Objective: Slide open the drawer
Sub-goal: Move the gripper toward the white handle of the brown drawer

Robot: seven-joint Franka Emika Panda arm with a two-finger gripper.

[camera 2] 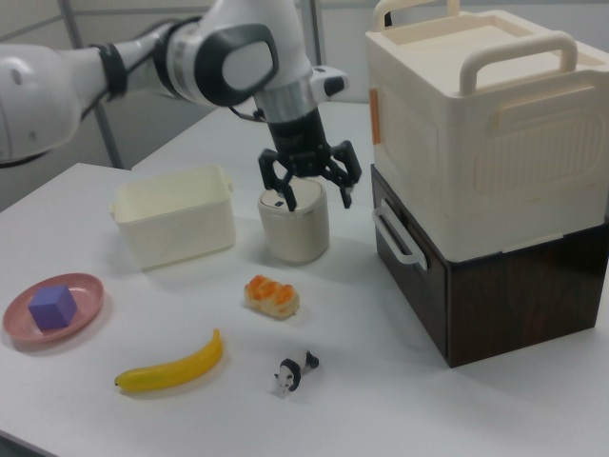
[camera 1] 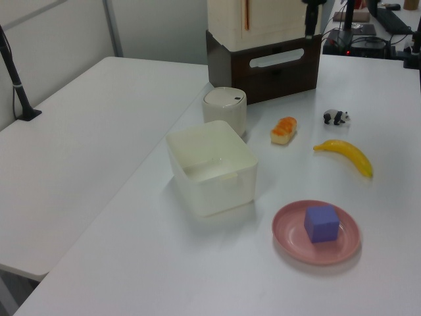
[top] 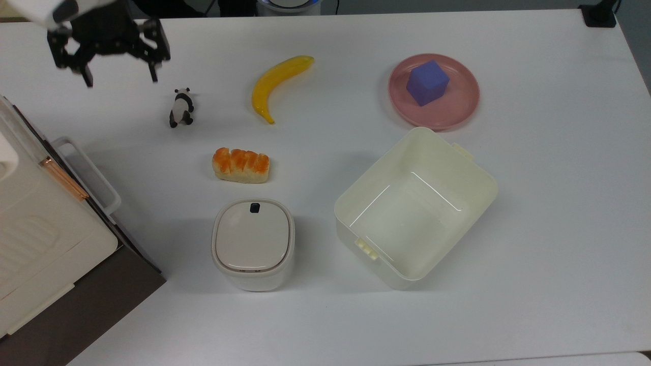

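Note:
The drawer (camera 2: 411, 268) is the dark brown front at the bottom of the wooden cabinet, with a white loop handle (camera 2: 397, 235). It sits flush with the cabinet, closed. In the top view its handle (top: 87, 174) juts out at the left edge; in the left view the drawer front (camera 1: 279, 68) faces the table. My gripper (top: 120, 77) hangs open and empty at the top view's upper left, above the table and apart from the handle. In the right view the gripper (camera 2: 319, 197) is left of the cabinet, above the lidded bin. One dark finger (camera 1: 309, 21) shows in the left view.
A cream-white appliance (camera 2: 476, 124) with a copper strip sits on the cabinet. On the table: a panda figurine (top: 180, 108), a banana (top: 274, 81), a bread roll (top: 241, 164), a lidded bin (top: 253, 243), a cream tub (top: 473, 168), and a pink plate (top: 457, 109) holding a blue cube (top: 427, 82).

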